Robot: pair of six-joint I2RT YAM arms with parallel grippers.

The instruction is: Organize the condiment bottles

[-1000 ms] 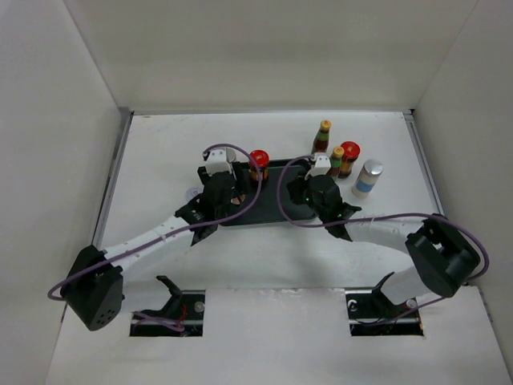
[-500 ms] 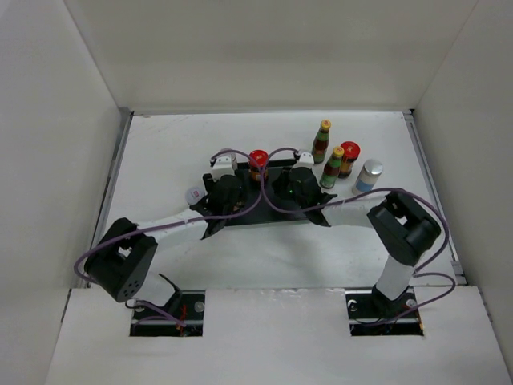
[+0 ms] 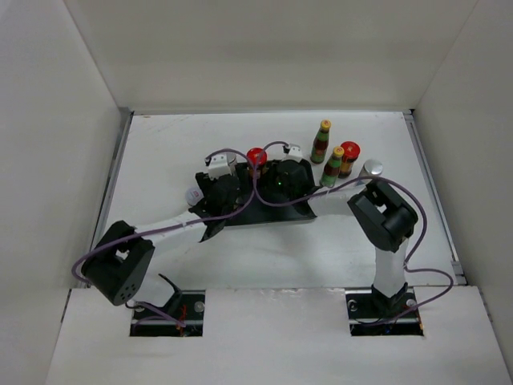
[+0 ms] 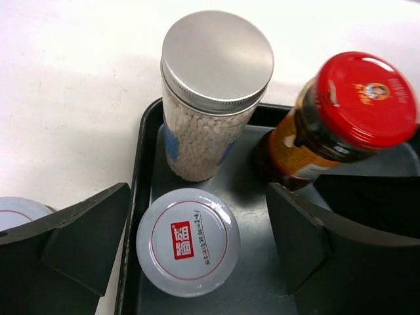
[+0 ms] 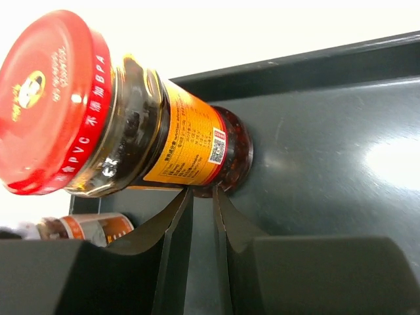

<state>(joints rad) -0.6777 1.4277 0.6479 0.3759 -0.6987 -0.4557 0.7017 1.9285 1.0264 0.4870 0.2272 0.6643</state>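
A black tray [image 3: 268, 215] lies mid-table. In the left wrist view my left gripper [image 4: 197, 200] is open, its fingers either side of a white-lidded short jar [image 4: 188, 241] standing in the tray [image 4: 141, 164]. Beyond it stand a silver-lidded jar of white pellets [image 4: 210, 98] and a red-capped dark jar [image 4: 341, 121]. My right gripper [image 5: 203, 193] is nearly shut with nothing between the fingers; its tips touch the base of that red-capped jar [image 5: 131, 131]. From above, the left gripper [image 3: 220, 183] and right gripper [image 3: 280, 172] flank the jar [image 3: 256, 156].
Right of the tray stand two slim yellow-capped bottles [image 3: 321, 140] [image 3: 334, 165], another red-capped jar [image 3: 349, 157] and a silver-topped bottle [image 3: 372, 168] partly behind the right arm. Another white-lidded jar [image 3: 192, 195] sits on the table left of the tray. White walls surround the table.
My right gripper has moved left across the tray up to the red-capped jar. My left gripper has shifted slightly and stays over the tray's left end.
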